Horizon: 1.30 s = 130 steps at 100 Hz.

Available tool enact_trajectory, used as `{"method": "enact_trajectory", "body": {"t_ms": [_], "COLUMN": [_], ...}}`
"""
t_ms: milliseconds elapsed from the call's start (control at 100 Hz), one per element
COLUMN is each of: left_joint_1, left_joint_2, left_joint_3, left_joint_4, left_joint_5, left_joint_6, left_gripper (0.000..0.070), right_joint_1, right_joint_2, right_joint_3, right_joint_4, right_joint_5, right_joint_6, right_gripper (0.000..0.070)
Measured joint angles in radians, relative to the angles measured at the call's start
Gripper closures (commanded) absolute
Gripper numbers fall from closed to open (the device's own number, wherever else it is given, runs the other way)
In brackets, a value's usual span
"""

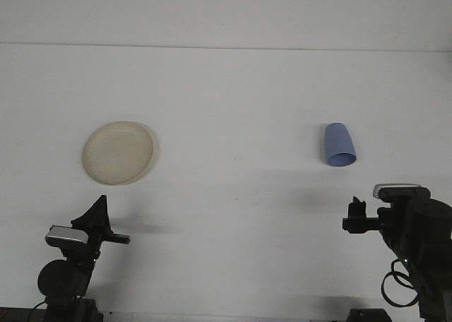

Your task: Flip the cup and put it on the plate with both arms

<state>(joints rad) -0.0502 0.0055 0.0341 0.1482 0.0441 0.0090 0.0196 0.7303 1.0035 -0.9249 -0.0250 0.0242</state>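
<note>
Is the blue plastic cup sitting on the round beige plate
No, the blue plastic cup lies on the white table, far right of the round beige plate.

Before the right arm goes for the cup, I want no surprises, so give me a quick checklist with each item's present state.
1. Blue cup within the right arm's side of the table: ok, it lies on its side just ahead of the right gripper.
2. Cup free of contact: ok, nothing touches it.
3. Path from right gripper to cup clear: ok, only bare table between them.
4. Right gripper open enough for the cup: cannot tell from this view.
5. Plate empty and ready: ok, nothing lies on it.
6. Left gripper out of the way: ok, low at the near edge, below the plate.
</note>
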Motion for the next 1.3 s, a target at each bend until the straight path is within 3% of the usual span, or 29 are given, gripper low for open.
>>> {"method": "enact_trajectory", "body": {"t_ms": [350, 920, 1300], "left_joint_1": [0.000, 0.000, 0.000], "left_joint_2": [0.000, 0.000, 0.000], "left_joint_3": [0.000, 0.000, 0.000], "left_joint_4": [0.000, 0.000, 0.000], "left_joint_5": [0.000, 0.000, 0.000], "left_joint_6": [0.000, 0.000, 0.000], "left_gripper": [0.0689, 0.0689, 0.0689], "right_joint_1": [0.000, -0.014, -0.095], "right_joint_2": [0.060, 0.070, 0.197], "right_joint_3": [-0.025, -0.569, -0.627], "right_joint_4": [0.274, 0.984, 1.220], "right_joint_5": [0.000, 0.003, 0.022], "right_joint_6": [0.000, 0.033, 0.008], "right_gripper": [0.0163, 0.0164, 0.0164]}}
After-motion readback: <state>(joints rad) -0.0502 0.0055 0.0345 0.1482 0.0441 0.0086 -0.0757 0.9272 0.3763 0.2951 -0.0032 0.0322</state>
